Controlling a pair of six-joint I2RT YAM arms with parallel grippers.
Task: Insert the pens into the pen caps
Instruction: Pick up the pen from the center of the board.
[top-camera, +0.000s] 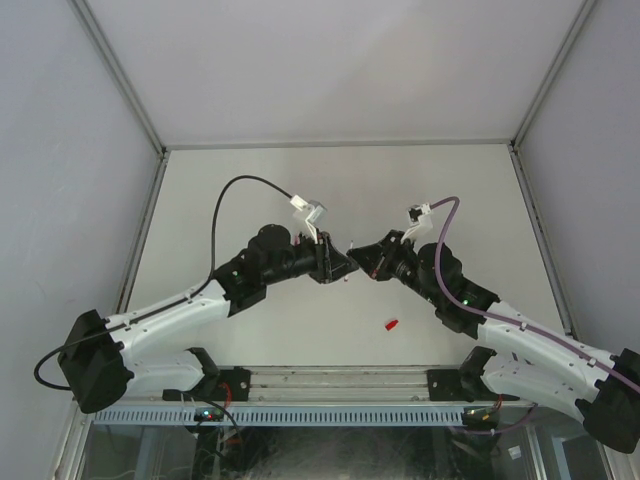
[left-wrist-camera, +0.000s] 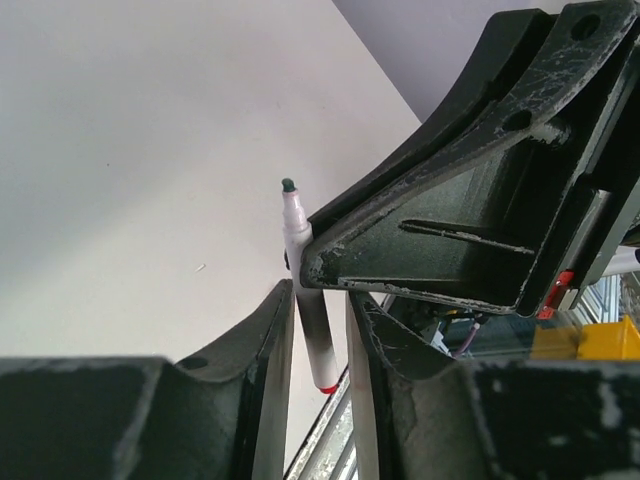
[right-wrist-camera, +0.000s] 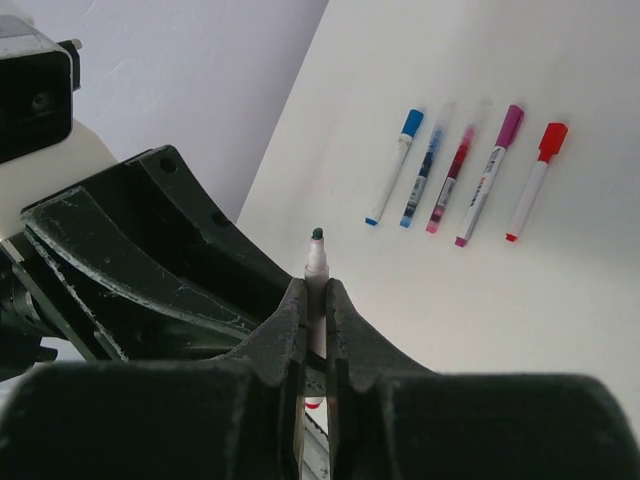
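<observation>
Holding the pen (right-wrist-camera: 316, 255) roughly level above the table (top-camera: 250, 180) in the right gripper (right-wrist-camera: 316, 290), clamped hard on the barrel, nib bare for capping, with the left gripper (left-wrist-camera: 318, 296) straddling the same barrel, pinching or not impossible to tell, and the red cap (top-camera: 391, 324) lying loose nearby.

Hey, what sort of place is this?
Probably a robotics lab test cell: a white table boxed in by plain grey panels, two robot arms bolted to a rail, marker pens laid out in a row.
</observation>
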